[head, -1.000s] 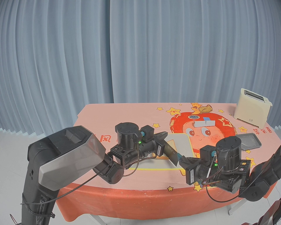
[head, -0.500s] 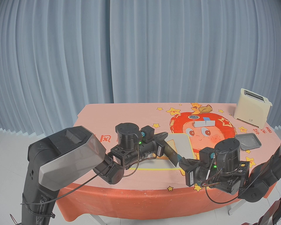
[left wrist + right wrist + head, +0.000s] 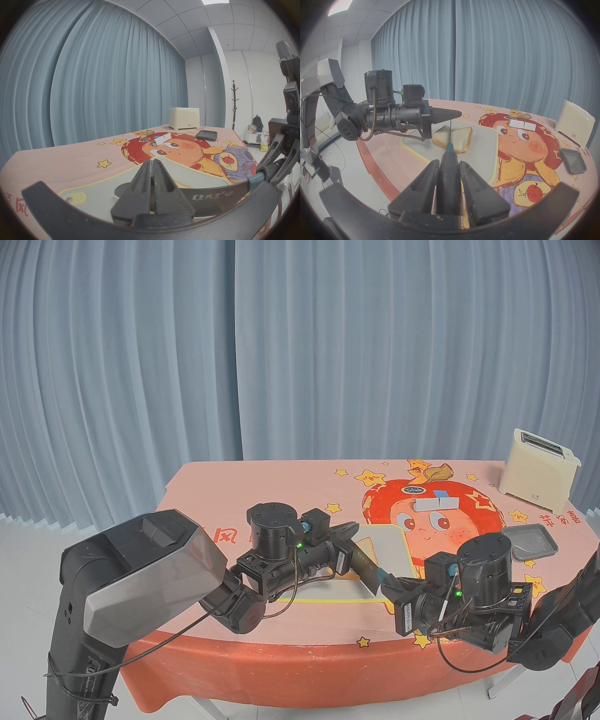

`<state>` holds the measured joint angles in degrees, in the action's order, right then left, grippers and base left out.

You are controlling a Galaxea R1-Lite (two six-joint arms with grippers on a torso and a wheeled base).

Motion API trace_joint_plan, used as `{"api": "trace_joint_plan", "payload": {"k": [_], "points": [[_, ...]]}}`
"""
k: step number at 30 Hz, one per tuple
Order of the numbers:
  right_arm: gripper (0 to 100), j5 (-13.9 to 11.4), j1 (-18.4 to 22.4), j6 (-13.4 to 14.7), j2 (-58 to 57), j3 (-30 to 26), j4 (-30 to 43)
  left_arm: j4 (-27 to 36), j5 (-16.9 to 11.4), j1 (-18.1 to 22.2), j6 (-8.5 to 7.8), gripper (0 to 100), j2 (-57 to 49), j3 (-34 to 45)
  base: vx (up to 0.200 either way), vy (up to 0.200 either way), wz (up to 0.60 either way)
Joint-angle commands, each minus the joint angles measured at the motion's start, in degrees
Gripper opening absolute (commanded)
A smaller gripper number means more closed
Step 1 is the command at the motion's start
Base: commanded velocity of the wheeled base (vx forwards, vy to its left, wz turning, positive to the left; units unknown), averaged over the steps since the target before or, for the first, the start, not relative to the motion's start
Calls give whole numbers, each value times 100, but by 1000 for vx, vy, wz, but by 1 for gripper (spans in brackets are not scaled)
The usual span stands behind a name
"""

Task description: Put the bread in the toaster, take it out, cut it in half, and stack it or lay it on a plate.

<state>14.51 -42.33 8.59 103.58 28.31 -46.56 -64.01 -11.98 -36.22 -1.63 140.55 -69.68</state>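
A pink tabletop [image 3: 262, 484] printed with a cartoon apple face carries a pale cutting board [image 3: 390, 540] near the middle of its front edge. A slice of bread [image 3: 453, 137] lies near the middle of the board.

The right end effector [image 3: 390, 584], low over the front edge, is clamped around the handle of a knife [image 3: 369, 574]. The handle sits between its two fingers, and the dark blade reaches out over the board. Seen from the right wrist, the blade stands edge-on at the middle of the bread, with one portion of the slice on either side of it.

The left end effector [image 3: 353, 529] comes in from the board's left side. Its fingers are pressed together, holding nothing, and their tip is just above the far part of the bread, next to the blade. Whether the tip touches the bread cannot be told.

A cream toaster [image 3: 539, 471] stands at the far right corner. A dark grey plate [image 3: 531, 541] lies near the right edge, between the toaster and the front.
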Motion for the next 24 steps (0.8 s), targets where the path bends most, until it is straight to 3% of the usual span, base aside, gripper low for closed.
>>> {"api": "trace_joint_plan", "payload": {"k": [1, 24], "points": [[0, 0, -4, 2, -84, 35, -38, 29, -6, 1, 5, 0, 113, -19, 0, 0, 0], [0, 8, -48, 2, 4, -36, -38, -15, 3, -43, -4, 0, 34, 60, 0, 0, 0]]}}
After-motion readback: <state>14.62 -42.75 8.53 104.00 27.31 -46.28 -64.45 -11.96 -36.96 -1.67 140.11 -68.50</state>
